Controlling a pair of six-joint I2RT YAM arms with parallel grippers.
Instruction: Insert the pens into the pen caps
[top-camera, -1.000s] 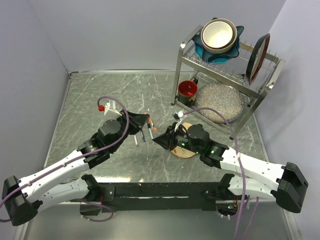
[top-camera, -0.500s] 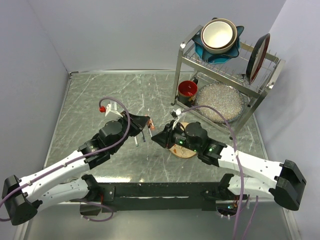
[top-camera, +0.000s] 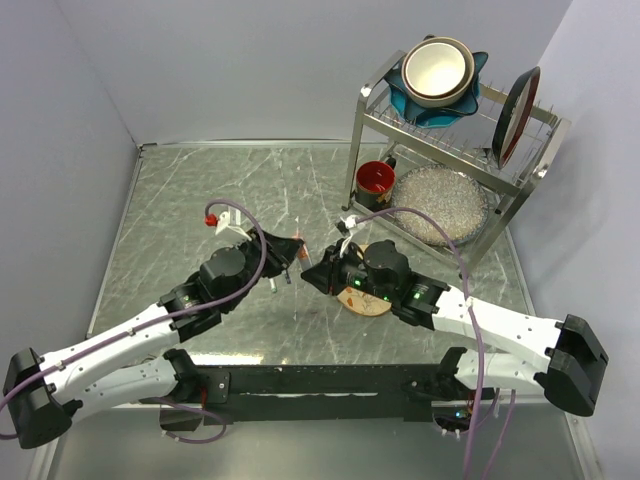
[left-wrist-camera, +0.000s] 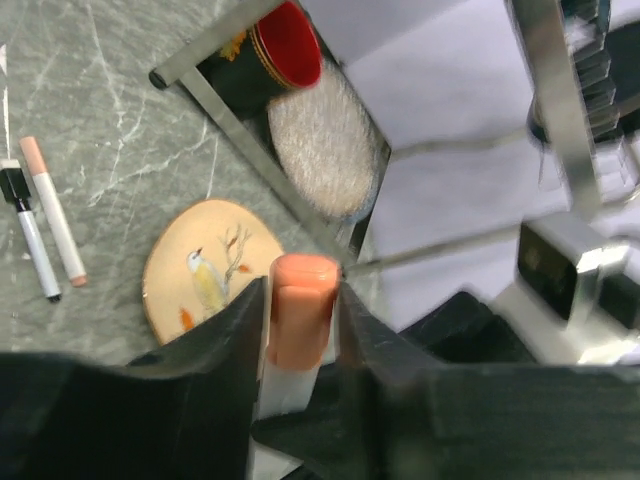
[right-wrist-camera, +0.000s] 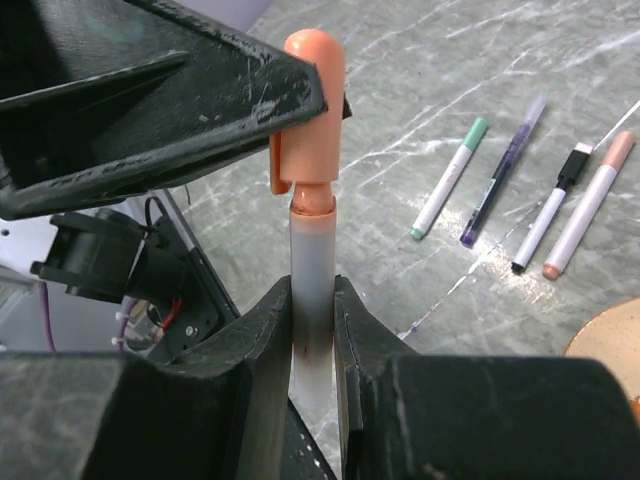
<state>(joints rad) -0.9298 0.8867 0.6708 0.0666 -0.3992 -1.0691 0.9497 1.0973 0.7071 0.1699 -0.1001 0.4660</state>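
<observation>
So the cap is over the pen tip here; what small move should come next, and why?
Probably press the two together a little further along the pen's axis. The orange cap, held in the left pincer, sits over the tip of the white pen gripped by the right pincer, but an orange collar shows below the cap, so it looks not fully seated.

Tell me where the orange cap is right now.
The orange cap is centre-top in the right wrist view, pinched by the left gripper, sitting over the tip of the white pen held by the right gripper.
</observation>
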